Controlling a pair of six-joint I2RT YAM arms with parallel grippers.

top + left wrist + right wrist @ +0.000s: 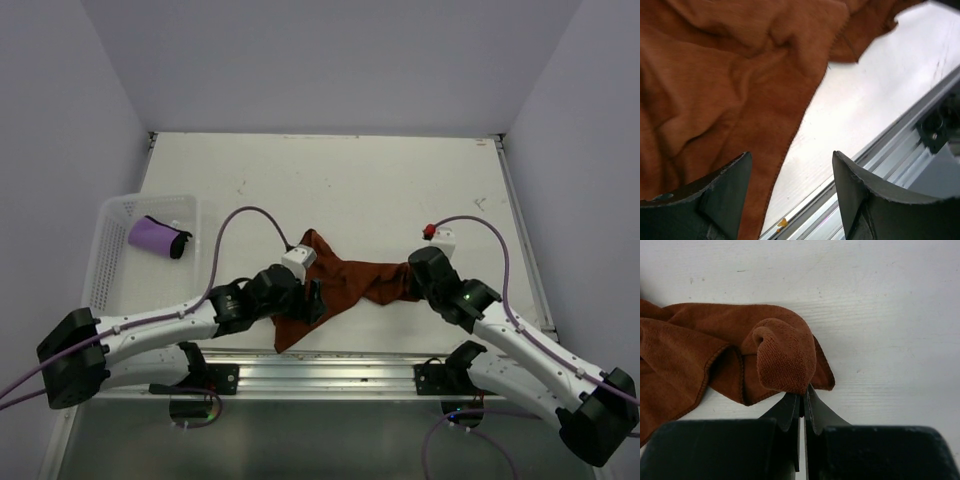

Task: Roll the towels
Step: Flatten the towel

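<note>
The rust orange-brown towel [345, 280] lies crumpled on the table near the front edge, between my two arms. My right gripper [803, 390] is shut on a bunched fold at the towel's right end [785, 360]. My left gripper [791, 170] is open over the towel's left part [725, 85], one finger above cloth, the other above bare table. The purple towell [156, 236] with dark edging lies rolled in the white basket [115, 265] at the left.
An aluminium rail [330, 370] runs along the table's front edge, also in the left wrist view [880, 155]. White walls enclose the table on the sides and back. The basket stands at the table's left edge.
</note>
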